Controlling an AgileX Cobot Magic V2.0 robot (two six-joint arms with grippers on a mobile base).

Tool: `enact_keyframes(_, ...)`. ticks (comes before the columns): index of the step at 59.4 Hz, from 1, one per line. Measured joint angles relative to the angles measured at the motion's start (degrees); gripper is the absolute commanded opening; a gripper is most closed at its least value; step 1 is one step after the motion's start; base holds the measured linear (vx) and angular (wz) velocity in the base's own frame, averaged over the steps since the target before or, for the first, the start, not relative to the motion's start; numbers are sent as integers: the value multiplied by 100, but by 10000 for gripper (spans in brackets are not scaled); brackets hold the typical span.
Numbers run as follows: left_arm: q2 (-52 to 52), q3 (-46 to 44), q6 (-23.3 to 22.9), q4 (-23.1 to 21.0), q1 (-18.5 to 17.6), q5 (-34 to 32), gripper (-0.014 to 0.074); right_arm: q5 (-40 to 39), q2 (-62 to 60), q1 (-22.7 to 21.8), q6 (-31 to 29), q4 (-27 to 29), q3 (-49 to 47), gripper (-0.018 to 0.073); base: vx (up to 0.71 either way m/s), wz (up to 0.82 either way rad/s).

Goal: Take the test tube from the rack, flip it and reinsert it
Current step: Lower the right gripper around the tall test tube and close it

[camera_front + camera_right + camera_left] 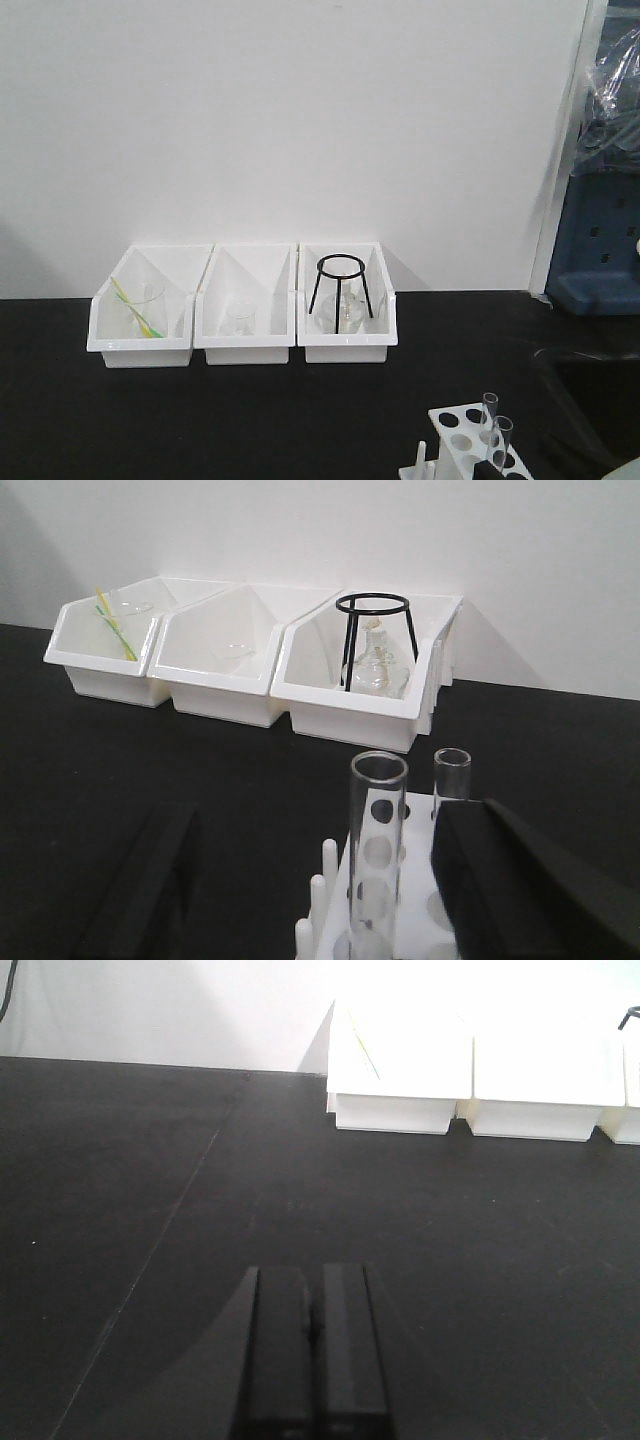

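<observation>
The right gripper (pixel 318 825) stands wide open and holds nothing, its black fingers (pixel 520 880) set either side of the small white plastic rack with round holes (pixel 417 830). The nearer slim clear glass test tube (pixel 378 830) stands upright in that rack, open end up, between the fingers and touching neither, with a second like tube (pixel 452 772) in a hole behind it. The left gripper (pixel 312 1282) is closed finger to finger on nothing over the black tabletop (pixel 150 1210), well apart from the three white rectangular plastic bins (pixel 245 345).

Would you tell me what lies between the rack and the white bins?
Only bare black tabletop separates rack from bins, per the front view.
</observation>
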Motion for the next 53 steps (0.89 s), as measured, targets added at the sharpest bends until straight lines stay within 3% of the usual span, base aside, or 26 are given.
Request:
enact_keyframes(18,0,0,0,0,0,0,-6,-1313,1615,0,-489,238,-37,529,0,0)
enact_keyframes(33,0,0,0,0,0,0,-6,-1517,2396,0,-622,419,-368,529,0,0)
enact_keyframes(53,0,0,0,0,0,0,-6,-1426,2511,0,-622,351,-840,529,0,0)
